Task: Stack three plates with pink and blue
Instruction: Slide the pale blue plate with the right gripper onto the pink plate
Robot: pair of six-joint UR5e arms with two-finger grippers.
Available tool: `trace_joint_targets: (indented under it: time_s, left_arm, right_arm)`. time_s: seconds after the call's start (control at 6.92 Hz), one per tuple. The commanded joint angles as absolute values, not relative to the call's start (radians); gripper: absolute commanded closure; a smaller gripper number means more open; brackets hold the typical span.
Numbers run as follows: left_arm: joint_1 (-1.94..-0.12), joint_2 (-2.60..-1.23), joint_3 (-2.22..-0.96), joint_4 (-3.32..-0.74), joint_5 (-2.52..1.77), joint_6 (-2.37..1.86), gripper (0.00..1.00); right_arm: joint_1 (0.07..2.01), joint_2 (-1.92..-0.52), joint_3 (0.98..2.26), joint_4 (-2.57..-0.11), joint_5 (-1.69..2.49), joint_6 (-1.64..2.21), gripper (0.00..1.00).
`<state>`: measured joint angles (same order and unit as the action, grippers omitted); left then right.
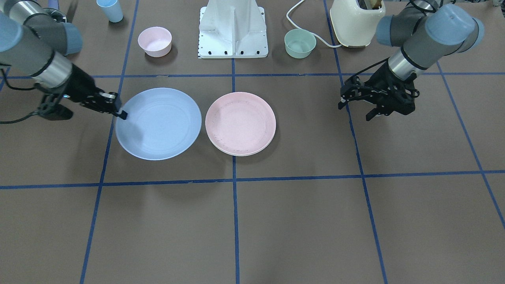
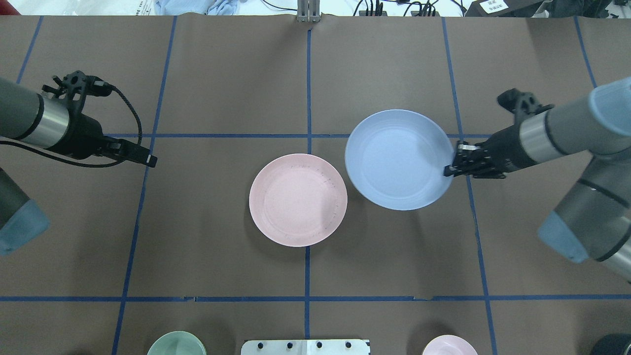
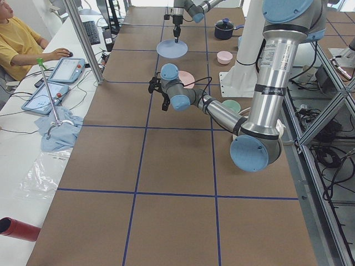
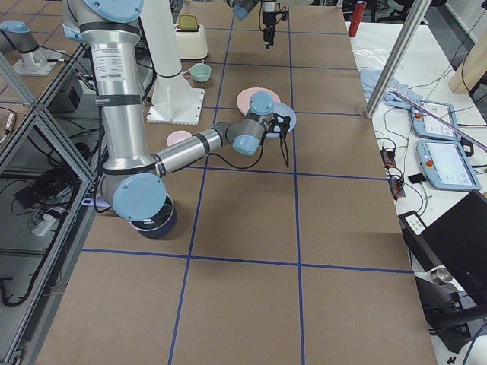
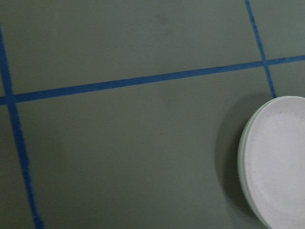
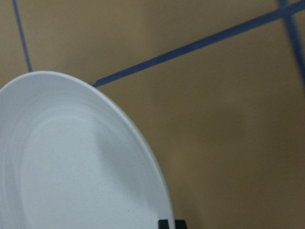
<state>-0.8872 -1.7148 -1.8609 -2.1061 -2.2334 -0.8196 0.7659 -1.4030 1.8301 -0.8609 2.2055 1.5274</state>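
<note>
The light blue plate (image 1: 159,124) is held by its rim in my right gripper (image 1: 120,113), which is shut on it. The plate hangs slightly above the table, its shadow showing beneath, and also fills the right wrist view (image 6: 71,162). Beside it the pale pink plate (image 1: 240,122) lies on top of the cream plate (image 1: 241,154), of which only a thin rim shows. My left gripper (image 1: 355,111) is open and empty, well away from the pink plate. In the overhead view the blue plate (image 2: 398,159) sits just right of the pink plate (image 2: 297,199).
At the robot's side stand a small pink bowl (image 1: 154,40), a mint-green bowl (image 1: 300,43), a blue cup (image 1: 110,10), a cream toaster (image 1: 355,21) with its cord, and the white robot base (image 1: 233,29).
</note>
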Motion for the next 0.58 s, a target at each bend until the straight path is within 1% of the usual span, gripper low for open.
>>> trace_joint_targets:
  time_s: [0.0, 0.14, 0.43]
  left_arm:
    - [-0.923, -1.680, -1.855, -2.105, -2.233, -0.761, 0.00]
    - [-0.920, -1.678, -1.856, -2.105, -2.232, -0.762, 0.00]
    - [-0.917, -1.681, -1.853, -2.105, -2.232, -0.765, 0.00]
  right_arm:
    - [0.573, -1.237, 1.827, -0.933, 2.048, 1.702, 1.00]
    - [0.554, -1.171, 1.833, -1.057, 2.025, 1.704, 1.00]
    - [0.488, -1.161, 1.824, -1.078, 1.964, 1.704, 1.00]
